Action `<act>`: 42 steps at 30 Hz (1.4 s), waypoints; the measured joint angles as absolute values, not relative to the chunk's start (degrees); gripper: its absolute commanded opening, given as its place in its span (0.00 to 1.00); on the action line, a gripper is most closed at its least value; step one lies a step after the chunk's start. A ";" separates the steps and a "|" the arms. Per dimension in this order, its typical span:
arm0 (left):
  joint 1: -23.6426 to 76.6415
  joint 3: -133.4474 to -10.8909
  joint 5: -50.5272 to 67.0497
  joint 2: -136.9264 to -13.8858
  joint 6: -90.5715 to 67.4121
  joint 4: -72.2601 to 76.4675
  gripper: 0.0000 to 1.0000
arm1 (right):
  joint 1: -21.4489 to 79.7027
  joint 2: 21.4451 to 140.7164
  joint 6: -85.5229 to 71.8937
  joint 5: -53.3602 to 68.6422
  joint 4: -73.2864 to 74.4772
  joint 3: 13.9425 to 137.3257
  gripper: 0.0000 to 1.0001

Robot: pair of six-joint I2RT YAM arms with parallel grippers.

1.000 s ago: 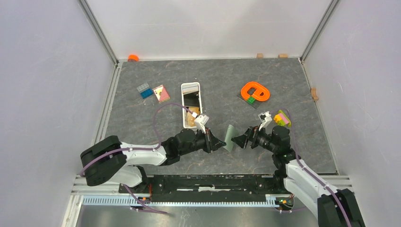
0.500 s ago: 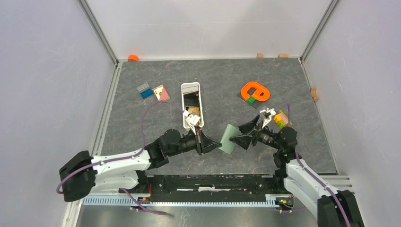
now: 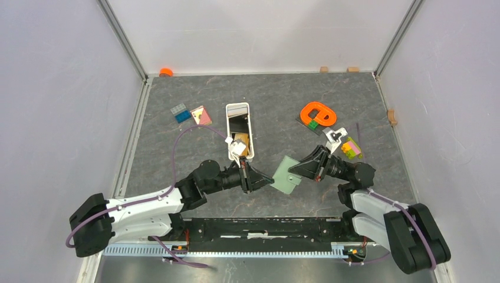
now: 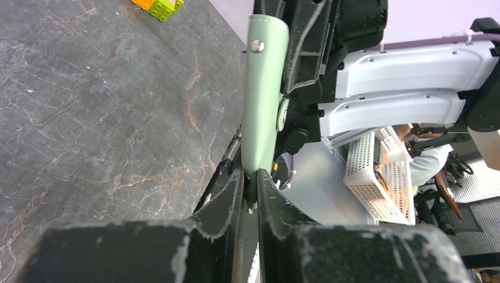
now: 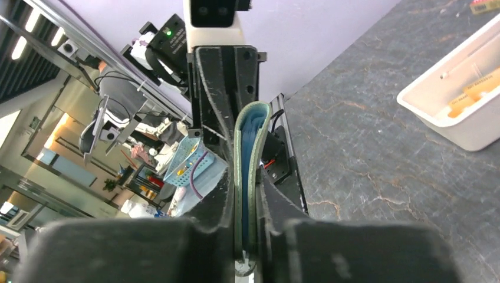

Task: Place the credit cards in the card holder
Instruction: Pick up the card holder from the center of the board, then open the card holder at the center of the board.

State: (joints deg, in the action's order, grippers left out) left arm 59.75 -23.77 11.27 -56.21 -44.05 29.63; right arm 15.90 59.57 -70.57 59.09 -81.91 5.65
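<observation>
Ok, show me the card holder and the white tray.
card holder (image 3: 287, 176), top view, its green outer face.
white tray (image 3: 237, 105), top view, its far rim.

The card holder (image 3: 287, 175) is a small sage-green wallet, folded nearly shut and held between the two grippers over the near middle of the table, well apart from the cards. The left gripper (image 3: 272, 180) pinches one edge and the right gripper (image 3: 292, 170) the opposite edge. From above its broad green face shows, tilted. In the left wrist view it stands edge-on, with a metal snap stud (image 4: 257, 45) near its far end. In the right wrist view its two leaves gape slightly, showing a pale blue lining (image 5: 250, 165). The credit cards lie in the long white tray (image 3: 237, 106): a black card (image 3: 238, 124) mid-tray and a tan-orange card (image 3: 242, 140) toward the near end, partly hidden
</observation>
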 measured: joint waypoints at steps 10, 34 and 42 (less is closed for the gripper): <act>54.19 -27.18 16.69 -56.27 -43.22 23.22 0.89 | 15.75 61.82 -76.20 59.55 -83.90 5.65 0.00; 49.36 -51.13 48.36 -72.77 -35.79 2.74 0.65 | 15.75 51.64 -57.25 61.45 -66.54 12.51 0.00; 49.60 -54.48 48.40 -78.00 -33.30 -0.51 0.03 | 15.75 49.47 -52.60 61.47 -58.39 13.28 0.21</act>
